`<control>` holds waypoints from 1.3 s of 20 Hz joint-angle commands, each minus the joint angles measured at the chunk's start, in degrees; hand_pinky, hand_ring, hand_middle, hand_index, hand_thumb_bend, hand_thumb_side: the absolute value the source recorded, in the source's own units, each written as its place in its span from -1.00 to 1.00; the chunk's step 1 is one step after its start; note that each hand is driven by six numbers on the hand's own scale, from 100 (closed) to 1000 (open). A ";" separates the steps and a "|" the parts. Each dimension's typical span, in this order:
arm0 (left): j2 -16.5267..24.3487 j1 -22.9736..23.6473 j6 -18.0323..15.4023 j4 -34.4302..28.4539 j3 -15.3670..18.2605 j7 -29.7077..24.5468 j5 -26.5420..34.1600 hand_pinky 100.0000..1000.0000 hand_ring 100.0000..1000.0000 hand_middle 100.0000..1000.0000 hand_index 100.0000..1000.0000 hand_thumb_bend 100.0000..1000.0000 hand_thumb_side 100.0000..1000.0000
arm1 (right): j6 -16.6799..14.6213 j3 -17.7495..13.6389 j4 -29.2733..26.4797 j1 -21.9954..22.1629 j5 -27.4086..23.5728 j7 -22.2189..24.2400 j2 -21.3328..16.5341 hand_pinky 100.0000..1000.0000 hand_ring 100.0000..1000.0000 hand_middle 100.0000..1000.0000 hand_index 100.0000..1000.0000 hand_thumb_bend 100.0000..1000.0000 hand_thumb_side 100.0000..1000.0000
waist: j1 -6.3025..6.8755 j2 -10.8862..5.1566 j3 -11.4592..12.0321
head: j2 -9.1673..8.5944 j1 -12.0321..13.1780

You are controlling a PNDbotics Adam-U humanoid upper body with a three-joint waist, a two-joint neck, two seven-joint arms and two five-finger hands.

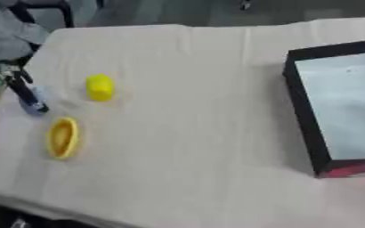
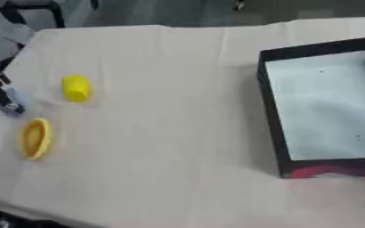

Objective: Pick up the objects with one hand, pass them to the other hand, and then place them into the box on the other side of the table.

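Left hand is at the surface's left edge, on something bluish; can't tell finger state. Right hand not visible. Yellow block and yellow dish lie near that edge; box at the right edge looks empty. Pickup step, I'd say; next is lift and handover.

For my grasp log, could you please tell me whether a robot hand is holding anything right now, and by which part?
It cannot be told. The left robot hand shows only in part at the left edge, above a small blue thing. The yellow cup and yellow dish lie untouched.
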 commanded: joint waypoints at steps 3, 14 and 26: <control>3.82 -0.09 0.38 0.22 0.76 -0.15 -0.86 0.80 0.85 0.64 0.68 0.16 -1.00 | -0.22 -0.25 -1.14 -0.32 0.28 0.01 -0.99 1.00 1.00 0.59 1.00 -1.00 -0.26 | -0.54 0.00 -0.16 | -0.83 0.47; 3.65 0.74 1.79 1.87 1.12 1.97 -2.60 0.79 0.85 0.64 0.67 0.05 -1.00 | -0.37 -0.32 -1.21 -0.20 0.74 0.15 -0.75 1.00 1.00 0.59 1.00 -1.00 -0.25 | -0.42 0.40 -0.68 | -1.17 1.46; 2.92 0.50 3.73 2.97 0.85 4.78 -4.21 0.76 0.83 0.63 0.59 -0.19 -1.00 | -0.39 -0.36 -1.07 -0.14 1.44 0.51 -0.30 1.00 1.00 0.59 1.00 -1.00 -0.24 | -0.40 0.74 -1.18 | -1.28 2.30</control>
